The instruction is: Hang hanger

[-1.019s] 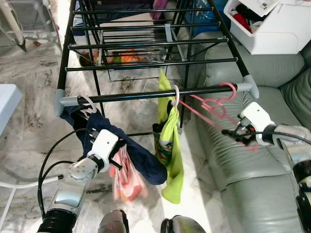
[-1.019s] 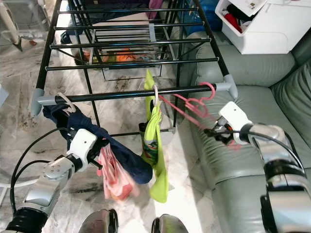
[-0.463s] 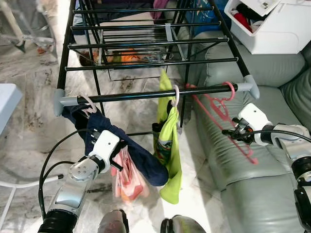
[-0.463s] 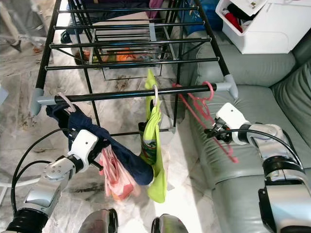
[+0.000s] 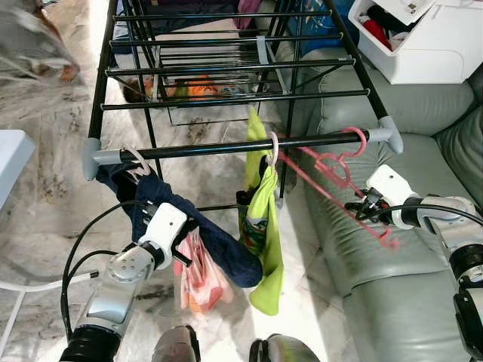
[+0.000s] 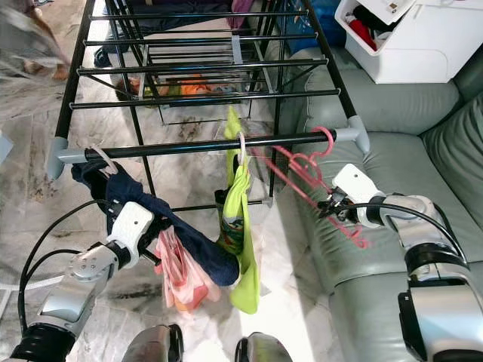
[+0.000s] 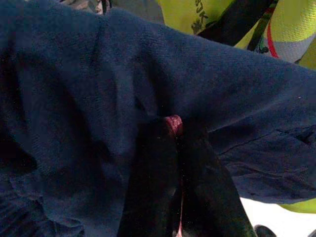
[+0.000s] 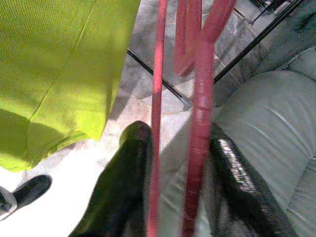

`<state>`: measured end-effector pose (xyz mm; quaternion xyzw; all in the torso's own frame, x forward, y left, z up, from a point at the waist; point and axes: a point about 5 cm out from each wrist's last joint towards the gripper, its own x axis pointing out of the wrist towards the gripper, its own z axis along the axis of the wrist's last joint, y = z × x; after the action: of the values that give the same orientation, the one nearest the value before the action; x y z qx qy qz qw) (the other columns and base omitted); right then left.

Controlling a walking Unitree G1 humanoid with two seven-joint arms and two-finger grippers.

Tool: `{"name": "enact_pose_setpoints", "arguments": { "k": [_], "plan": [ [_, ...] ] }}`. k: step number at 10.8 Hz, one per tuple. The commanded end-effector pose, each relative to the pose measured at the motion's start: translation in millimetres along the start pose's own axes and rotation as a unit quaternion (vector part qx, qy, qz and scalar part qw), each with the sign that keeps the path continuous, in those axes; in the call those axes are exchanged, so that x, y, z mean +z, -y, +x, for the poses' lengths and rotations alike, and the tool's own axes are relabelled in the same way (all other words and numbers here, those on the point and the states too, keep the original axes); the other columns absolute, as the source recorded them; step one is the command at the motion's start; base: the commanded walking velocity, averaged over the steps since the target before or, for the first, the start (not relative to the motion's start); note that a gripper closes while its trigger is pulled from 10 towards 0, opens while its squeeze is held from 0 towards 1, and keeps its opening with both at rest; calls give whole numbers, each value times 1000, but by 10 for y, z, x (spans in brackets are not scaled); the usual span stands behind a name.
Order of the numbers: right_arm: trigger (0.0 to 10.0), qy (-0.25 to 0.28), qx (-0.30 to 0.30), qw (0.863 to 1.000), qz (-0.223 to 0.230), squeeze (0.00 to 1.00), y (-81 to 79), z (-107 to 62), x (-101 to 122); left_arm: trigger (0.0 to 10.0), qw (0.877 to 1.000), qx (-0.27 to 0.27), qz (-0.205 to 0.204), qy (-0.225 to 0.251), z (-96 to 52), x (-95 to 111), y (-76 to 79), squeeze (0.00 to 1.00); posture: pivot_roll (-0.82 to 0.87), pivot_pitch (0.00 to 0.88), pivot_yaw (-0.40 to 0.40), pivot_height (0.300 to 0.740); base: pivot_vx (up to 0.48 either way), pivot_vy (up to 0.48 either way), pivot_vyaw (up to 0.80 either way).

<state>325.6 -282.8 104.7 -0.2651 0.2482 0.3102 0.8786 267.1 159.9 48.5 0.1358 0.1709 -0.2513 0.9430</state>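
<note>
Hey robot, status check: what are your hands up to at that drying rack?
Right end effector open around the pink hanger, its hook over the rack bar. Left end effector shut on a pink garment under the navy cloth. Green shirt hangs beside.

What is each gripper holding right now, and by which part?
Right gripper: the pink hanger, around its lower bars. Left gripper: shut on something pink, pressed against the navy garment.

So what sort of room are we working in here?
Most likely a home living room used for drying laundry: a grey leather sofa on the right, a black clothes drying rack hung with garments, and a marble-patterned tile floor.
</note>
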Motion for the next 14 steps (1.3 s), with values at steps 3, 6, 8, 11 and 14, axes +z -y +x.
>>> {"name": "enact_pose_setpoints", "arguments": {
  "k": [3, 6, 8, 11, 14],
  "plan": [
    [0, -7, 5, 1000, -2, 0, 13, -8, -6, 10000, 1000, -5, 12, -5, 0, 16, -4, 0, -66, 108, -41, 740, 0, 0, 0],
    [0, 8, 0, 1000, 7, 0, -21, 29, 6, 10000, 1000, -2, 10, -4, 6, 10, -8, 0, -67, 103, -40, 740, 0, 0, 0],
    [0, 8, 8, 1000, 7, 0, -138, 92, -60, 10000, 1000, -2, 8, -5, 17, -4, 7, 0, -68, 83, -40, 740, 0, 0, 0],
    [0, 17, -87, 993, 76, 0, -197, 216, -104, 10000, 1000, -6, 8, -10, 21, -37, 21, 0, -70, 55, -25, 740, 0, 0, 0],
    [1765, 82, -259, 940, 206, 0, -354, 310, -106, 10000, 1000, -14, 17, -1, 56, 24, -23, 0, -52, 45, -34, 740, 0, 0, 0]
  ]
}}
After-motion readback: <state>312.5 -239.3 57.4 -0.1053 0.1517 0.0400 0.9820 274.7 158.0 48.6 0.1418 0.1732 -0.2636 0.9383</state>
